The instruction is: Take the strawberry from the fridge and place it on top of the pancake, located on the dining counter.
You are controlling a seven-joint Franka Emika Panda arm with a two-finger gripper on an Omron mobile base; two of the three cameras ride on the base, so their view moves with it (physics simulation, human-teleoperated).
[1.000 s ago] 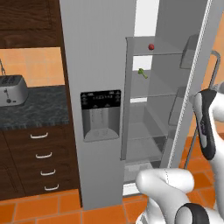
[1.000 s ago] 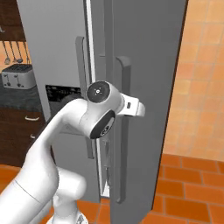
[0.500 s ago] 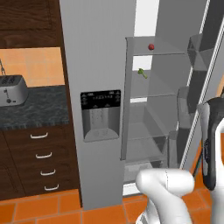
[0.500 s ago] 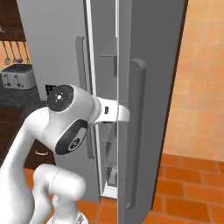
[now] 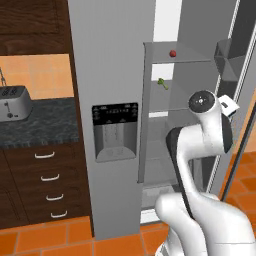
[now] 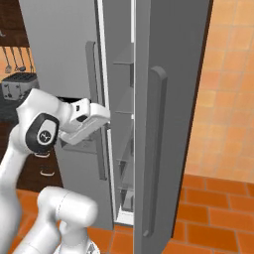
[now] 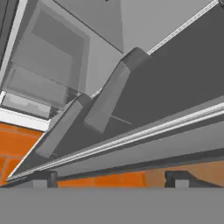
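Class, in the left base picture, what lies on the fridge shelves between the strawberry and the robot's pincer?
In the left base view, a small green vegetable piece lies one shelf below the strawberry, above the pincer.

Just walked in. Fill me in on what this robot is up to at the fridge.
The robot stands at the fridge, whose right door is swung open. Its gripper hangs open by that door's edge and holds nothing. Inside, the strawberry sits on the top shelf, with a small green vegetable piece on the shelf below. The fruit is untouched, so the fetching step is not yet done.
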